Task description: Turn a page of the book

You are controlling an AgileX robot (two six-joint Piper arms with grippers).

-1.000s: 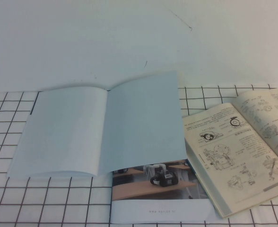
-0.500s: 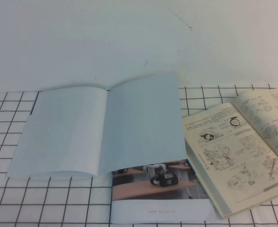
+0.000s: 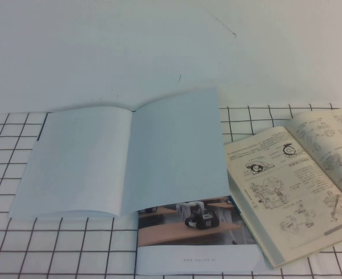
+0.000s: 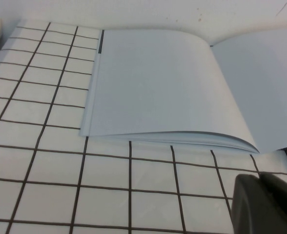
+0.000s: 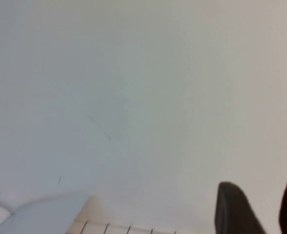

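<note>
Nothing has shifted over the last second: the book (image 3: 124,157) lies open, both facing leaves plain pale blue-white, so no page turn is under way yet. The right-hand page (image 3: 177,151) stands raised at its outer edge. The left gripper (image 4: 265,204) hovers low over the gridded cloth (image 4: 46,161), the book's near edge just beyond its fingers; they are closed. The right gripper (image 5: 258,207) points at the bare white wall (image 5: 143,73), fingers (image 5: 234,207) parted and empty, the book well off. A yellowish manual (image 3: 299,186) and a robot booklet (image 3: 194,232) lie nearby.
</note>
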